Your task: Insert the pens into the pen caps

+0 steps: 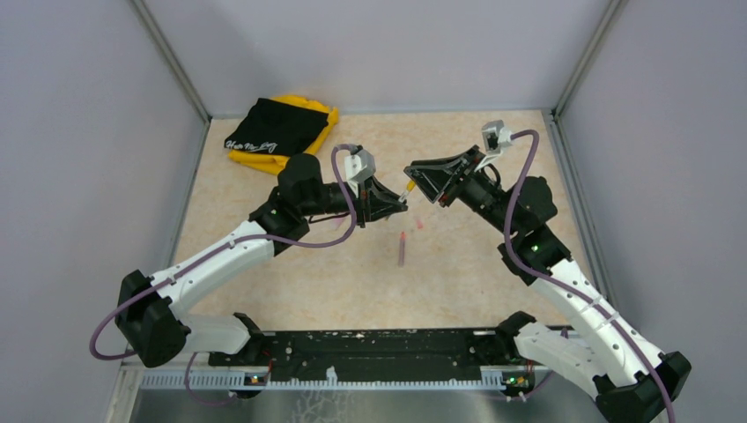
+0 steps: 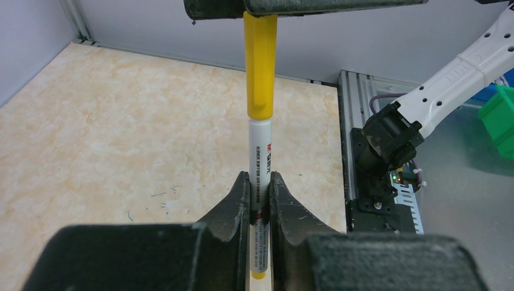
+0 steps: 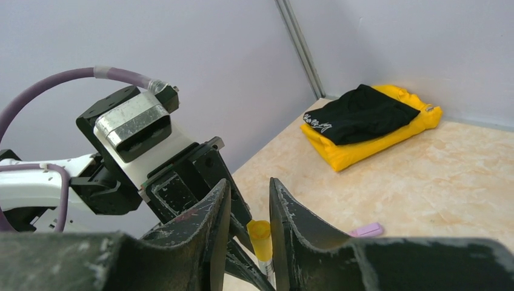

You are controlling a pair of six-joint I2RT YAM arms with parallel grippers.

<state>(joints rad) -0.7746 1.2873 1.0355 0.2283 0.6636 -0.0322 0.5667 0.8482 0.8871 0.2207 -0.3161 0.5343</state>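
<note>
My left gripper (image 2: 260, 182) is shut on the white pen with orange (image 2: 260, 151) and holds it above the table, pointing at my right gripper (image 1: 414, 179). The orange-yellow cap (image 2: 260, 66) sits over the pen's tip. In the right wrist view that cap (image 3: 260, 239) lies between the right gripper's (image 3: 248, 182) jaws, which stand wider than the cap; it touches only the right-hand finger. The pinkish-red pen (image 1: 402, 249) lies on the table below the grippers, with a small pink cap (image 1: 419, 225) beside it. A lilac cap (image 3: 367, 230) lies on the table. The black pen is out of view.
A folded yellow and black cloth (image 1: 280, 130) lies in the far left corner, and it also shows in the right wrist view (image 3: 370, 121). Grey walls close in the table on three sides. The black base rail (image 1: 379, 348) runs along the near edge.
</note>
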